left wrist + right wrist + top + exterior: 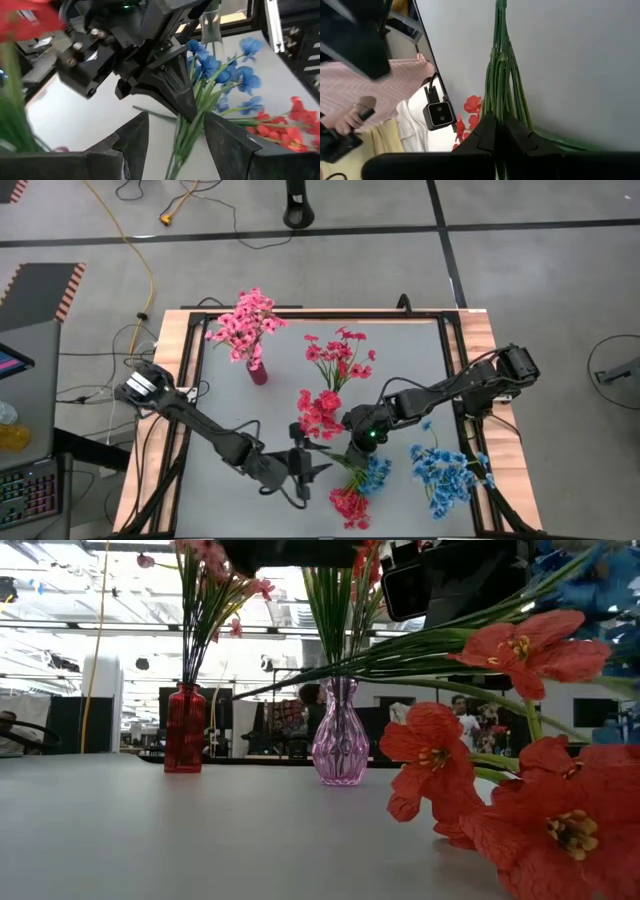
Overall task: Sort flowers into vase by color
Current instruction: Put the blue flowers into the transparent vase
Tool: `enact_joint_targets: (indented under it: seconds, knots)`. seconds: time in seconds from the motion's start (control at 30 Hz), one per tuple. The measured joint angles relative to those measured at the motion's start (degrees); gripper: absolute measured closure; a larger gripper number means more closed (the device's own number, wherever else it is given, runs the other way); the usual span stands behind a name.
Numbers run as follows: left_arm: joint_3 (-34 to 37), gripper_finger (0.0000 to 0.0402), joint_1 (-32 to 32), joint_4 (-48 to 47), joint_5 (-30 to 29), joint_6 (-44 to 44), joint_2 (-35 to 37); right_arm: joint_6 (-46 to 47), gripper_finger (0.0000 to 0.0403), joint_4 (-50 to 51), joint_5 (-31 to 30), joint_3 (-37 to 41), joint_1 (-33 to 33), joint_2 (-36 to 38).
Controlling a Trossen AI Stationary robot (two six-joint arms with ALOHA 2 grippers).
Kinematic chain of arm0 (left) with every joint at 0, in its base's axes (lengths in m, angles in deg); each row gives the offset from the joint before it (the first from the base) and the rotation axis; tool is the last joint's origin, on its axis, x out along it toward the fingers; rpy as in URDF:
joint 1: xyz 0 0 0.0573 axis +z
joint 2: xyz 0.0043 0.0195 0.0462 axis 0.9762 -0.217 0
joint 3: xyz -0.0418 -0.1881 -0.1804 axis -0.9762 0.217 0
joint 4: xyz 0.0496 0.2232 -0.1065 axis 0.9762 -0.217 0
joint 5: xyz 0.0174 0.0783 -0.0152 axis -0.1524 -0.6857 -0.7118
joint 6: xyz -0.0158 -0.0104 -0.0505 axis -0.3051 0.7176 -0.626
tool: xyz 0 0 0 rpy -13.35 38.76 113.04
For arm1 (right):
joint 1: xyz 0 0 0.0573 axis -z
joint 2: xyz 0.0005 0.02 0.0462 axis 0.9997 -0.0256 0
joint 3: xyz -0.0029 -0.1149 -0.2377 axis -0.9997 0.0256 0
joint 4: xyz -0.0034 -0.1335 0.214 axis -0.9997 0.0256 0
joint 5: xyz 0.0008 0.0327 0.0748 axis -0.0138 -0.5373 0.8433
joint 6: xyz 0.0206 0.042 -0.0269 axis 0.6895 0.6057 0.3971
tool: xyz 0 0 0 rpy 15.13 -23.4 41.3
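On the pale grey tabletop (pixel 260 410), rimmed in light wood, the sorting looks roughly half done. A spray of pink cloth blossoms (pixel 243 323) on thin green stems stands in the dark red ribbed glass vase (pixel 257 370) near the far-left corner, and a bunch of red blossoms (pixel 340 355) fans from the lilac fluted glass vase (pixel 340 735) at the middle of the far side. Still to be placed, by the look of it: the loose blue sprigs (pixel 442 470) lying flat toward the near-right corner and the mixed handful now in play. The right gripper (pixel 352 457), near the middle of the near edge, is clamped tight on a bundle of slim green plastic stems (pixel 502 80) carrying red and blue blooms (pixel 320 414) together at one end (so this bunch would seem to need splitting by colour). The left gripper (pixel 176 135) sits just beside it, its broad dark fingers (pixel 131 142) parted on either side of the same stems, not yet closed on them. A clear glass vase (pixel 210 22), with stems in it, shows past the blue flowers in the left wrist view, a likely home for them.
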Motion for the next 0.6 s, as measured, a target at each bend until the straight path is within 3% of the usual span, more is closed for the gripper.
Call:
enact_joint_targets:
  seconds: [0.27,0.6]
  knots:
    - [-3.64,0.0223,1.12,-2.33,0.76,0.22,-4.88,3.68,0.0359,-0.78,0.18,0.00,0.00,0.00]
    - [-3.68,0.0223,1.22,-4.71,3.68,-1.42,-5.08,16.12,0.0359,-2.29,0.19,0.00,0.00,0.00]
